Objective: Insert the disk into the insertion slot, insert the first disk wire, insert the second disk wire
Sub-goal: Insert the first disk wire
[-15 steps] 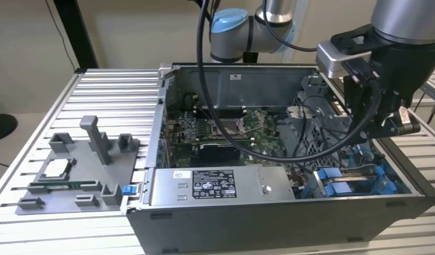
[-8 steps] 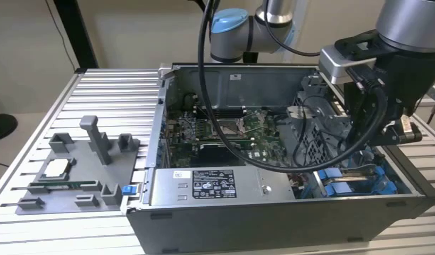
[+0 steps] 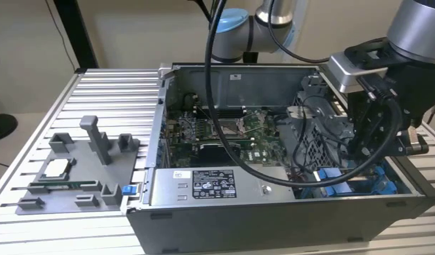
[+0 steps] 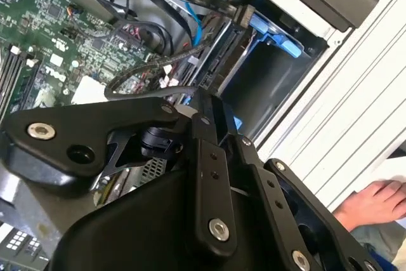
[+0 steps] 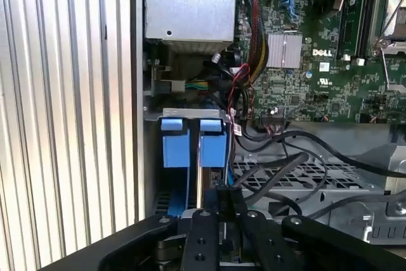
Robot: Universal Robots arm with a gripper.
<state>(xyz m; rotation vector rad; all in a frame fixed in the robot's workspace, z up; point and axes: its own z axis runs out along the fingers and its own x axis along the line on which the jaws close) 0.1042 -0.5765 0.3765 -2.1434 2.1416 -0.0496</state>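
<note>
One hand [image 5: 220, 195] just beside two blue carrier tabs [image 5: 176, 147]; grip: cannot tell.

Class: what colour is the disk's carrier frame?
The carrier frame is bright blue, clearest in the first wrist view.

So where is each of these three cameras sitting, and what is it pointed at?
Exterior view: off the arm, above the table, looking down into the open computer case; the arm reaches in at the exterior view's right.
First wrist view: on the wrist, looking along the gripper at the blue carriers and motherboard.
Second wrist view: on the wrist, looking past the gripper's linkage at the motherboard, carriers and a person's hand.
Shared: both wrist views show gripper, carriers, motherboard.
</note>
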